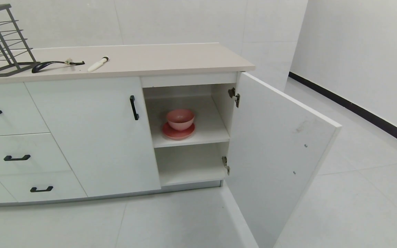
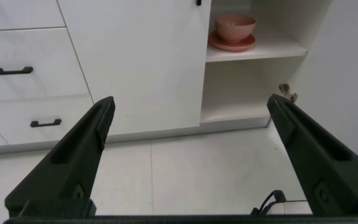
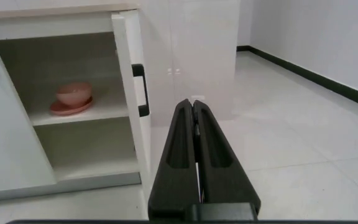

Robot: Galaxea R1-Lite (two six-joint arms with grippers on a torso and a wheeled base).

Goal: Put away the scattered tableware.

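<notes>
Head view: pink bowl [image 1: 180,118] on plate [image 1: 177,136] in cabinet [image 1: 209,128] — wrist views: left gripper [image 2: 191,99] spread, right gripper [image 3: 193,106] pressed together.

Head from above, wrists from low, share the cupboard [image 1: 214,132].

My left gripper [image 2: 191,102] is wide open. Its two dark fingers [image 2: 73,162] stand far apart and point ahead of me, at about 12 o'clock, tipped a little down. My right gripper [image 3: 193,109] is closed tight. Its two fingers [image 3: 179,155] press flat against each other and make one dark wedge. It points to about 1 o'clock, tipped a bit up.
</notes>
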